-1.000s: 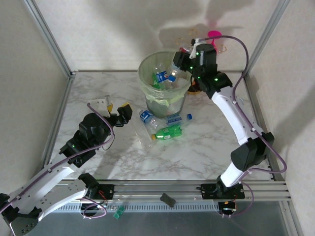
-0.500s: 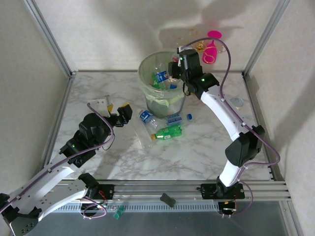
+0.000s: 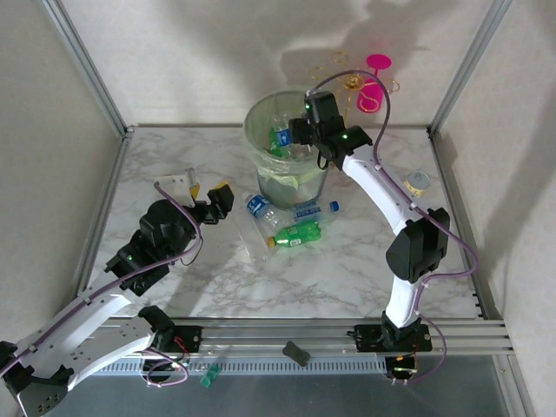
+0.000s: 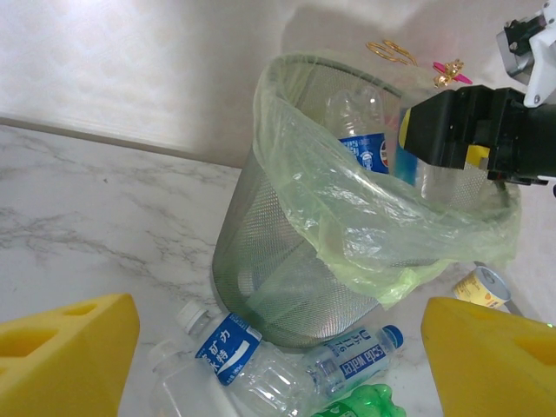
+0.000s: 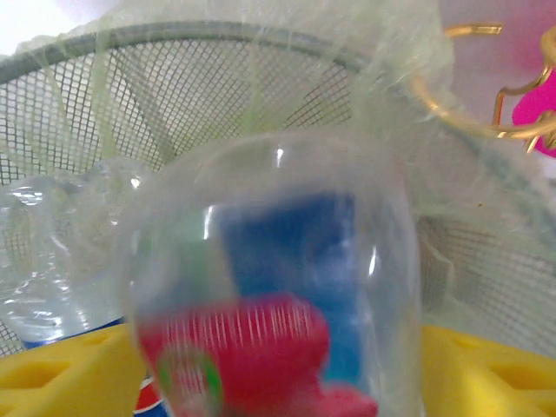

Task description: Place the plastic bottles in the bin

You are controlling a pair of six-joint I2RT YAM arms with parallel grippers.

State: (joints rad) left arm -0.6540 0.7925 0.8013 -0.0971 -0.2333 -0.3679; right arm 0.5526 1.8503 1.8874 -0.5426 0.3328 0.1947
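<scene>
Right hand (image 3: 298,137) hovers above the bin (image 3: 251,130), near its right rim.

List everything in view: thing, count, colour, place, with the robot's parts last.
bin: one, pale green, table's far middle.
bottles in the bin: several, clear, blue labels.
blurred bottle: one, blue-and-red label, at right gripper.
bottles on the table: about four, three clear, one green, before bin.
can: one, yellow-labelled, table's right edge.
wine glass: one, pink, behind bin.
wire stand: one, gold, beside glass.
table: one, white marble.
left gripper: open, left of loose bottles.
right gripper: open, over bin.
</scene>
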